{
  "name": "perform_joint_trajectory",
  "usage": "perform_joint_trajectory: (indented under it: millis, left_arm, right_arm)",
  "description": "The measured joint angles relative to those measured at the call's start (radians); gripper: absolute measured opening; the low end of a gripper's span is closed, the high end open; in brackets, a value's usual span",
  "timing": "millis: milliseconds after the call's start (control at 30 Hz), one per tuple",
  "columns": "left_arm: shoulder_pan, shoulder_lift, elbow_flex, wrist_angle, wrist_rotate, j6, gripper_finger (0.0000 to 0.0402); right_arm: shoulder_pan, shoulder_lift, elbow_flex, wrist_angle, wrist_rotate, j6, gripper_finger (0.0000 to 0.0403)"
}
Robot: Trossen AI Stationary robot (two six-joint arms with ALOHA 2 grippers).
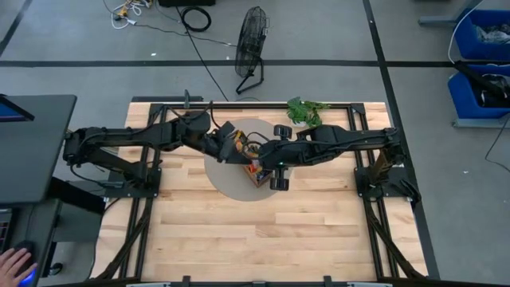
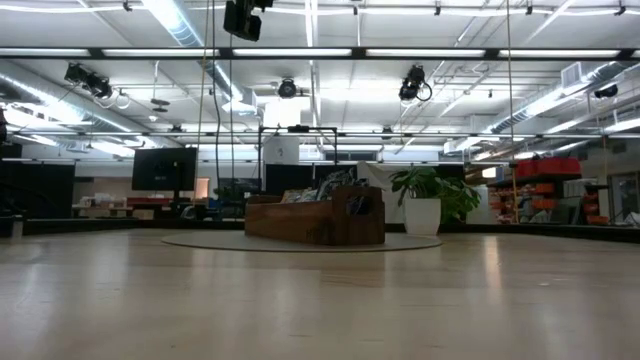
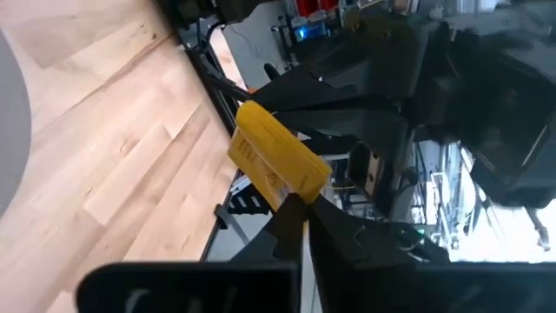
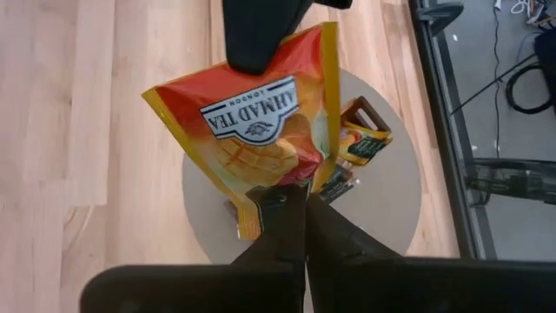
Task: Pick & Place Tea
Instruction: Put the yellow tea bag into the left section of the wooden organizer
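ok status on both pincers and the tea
Left pincer shut on yellow sachet. Right pincer shut on orange sachet, above the tray. Nothing blocking.

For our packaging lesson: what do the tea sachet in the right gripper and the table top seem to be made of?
Tea sachet: probably glossy printed foil or plastic film; it shines and buckles, pinched by the right gripper. Table top: pale wood planks, smooth finish, with visible grain and joints.

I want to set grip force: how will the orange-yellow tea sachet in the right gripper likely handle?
The tea sachet looks thin and glossy, so probably light and somewhat slippery. It is pinched at both ends between the right gripper and the left one, and its face shows creases, so likely floppy.
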Motion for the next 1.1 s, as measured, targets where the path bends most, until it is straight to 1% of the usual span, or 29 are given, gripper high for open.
perform_joint_trajectory:
  millis: [300, 400, 533, 733, 800, 833, 933, 1033, 1100]
  left_arm:
    - [0.000, 0.000, 0.000, -0.001, 0.005, 0.046, 0.0004]
    - [-0.001, 0.000, 0.000, -0.001, 0.013, 0.056, 0.0003]
    - [-0.003, -0.004, 0.001, -0.009, 0.029, 0.092, 0.0002]
    - [-0.009, -0.038, -0.001, -0.072, 0.031, 0.251, 0.0001]
    - [-0.019, -0.053, 0.002, -0.065, 0.002, 0.342, 0.0001]
    - [-0.024, -0.068, 0.000, -0.082, -0.020, 0.375, 0.0001]
    - [-0.037, -0.100, 0.002, -0.058, -0.080, 0.459, 0.0001]
    - [-0.043, -0.127, 0.001, -0.050, -0.129, 0.523, 0.0001]
    - [-0.048, -0.145, 0.001, -0.030, -0.146, 0.554, 0.0001]
  right_arm:
    - [0.003, -0.012, 0.000, -0.004, -0.001, -0.003, 0.0000]
    - [0.008, -0.012, 0.000, 0.004, 0.008, 0.024, 0.0008]
    - [0.010, -0.026, -0.002, 0.030, -0.015, 0.044, 0.0043]
    - [0.006, -0.093, -0.001, 0.025, -0.046, 0.165, 0.0123]
    - [0.004, -0.120, -0.001, 0.022, -0.052, 0.208, 0.0151]
    - [0.003, -0.135, -0.001, 0.026, -0.052, 0.230, 0.0163]
    - [-0.003, -0.171, -0.001, 0.057, -0.053, 0.280, 0.0196]
    - [-0.003, -0.202, -0.001, 0.106, -0.053, 0.303, 0.0216]
    - [-0.010, -0.224, -0.001, 0.161, -0.055, 0.307, 0.0221]
